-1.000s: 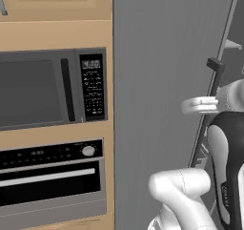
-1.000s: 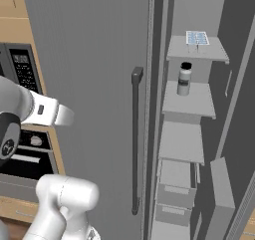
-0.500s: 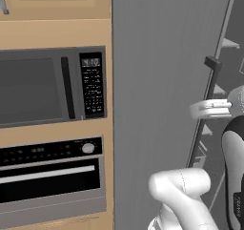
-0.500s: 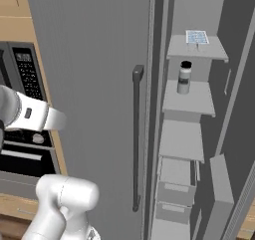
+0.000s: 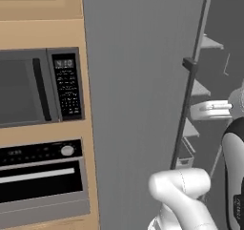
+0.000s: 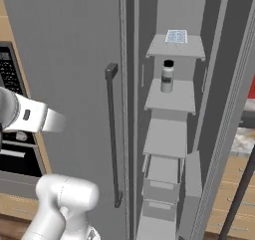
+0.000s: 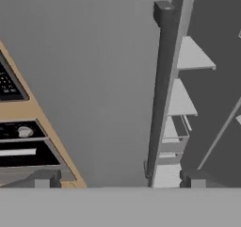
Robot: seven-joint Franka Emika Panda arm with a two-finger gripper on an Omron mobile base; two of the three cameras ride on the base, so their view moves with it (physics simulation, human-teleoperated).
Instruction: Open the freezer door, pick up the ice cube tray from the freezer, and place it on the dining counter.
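Here, a tall grey freezer (image 6: 174, 134) stands open beside a wood-framed wall unit holding a microwave (image 5: 38, 88) above an oven (image 5: 40, 181). The neighbouring door (image 6: 64, 69), a plain brushed-metal panel with a long dark vertical handle (image 6: 112, 134), stands closed in front of the camera, its edge beside the open compartment. Inside, pale shelves (image 6: 167, 137) step downward to drawers at the bottom. The ice cube tray (image 6: 176, 36) lies flat on the top shelf, toward its back edge, and a small dark-capped bottle (image 6: 168, 76) stands upright on the shelf below. The white arm rises from the base, its forearm reaching sideways in front of the door. In the hand view, the gripper (image 7: 117, 179) shows two dark fingertips (image 7: 43, 179) set wide apart, holding nothing. Compared with a second ago, the forearm sits lower and further left in the right base view.
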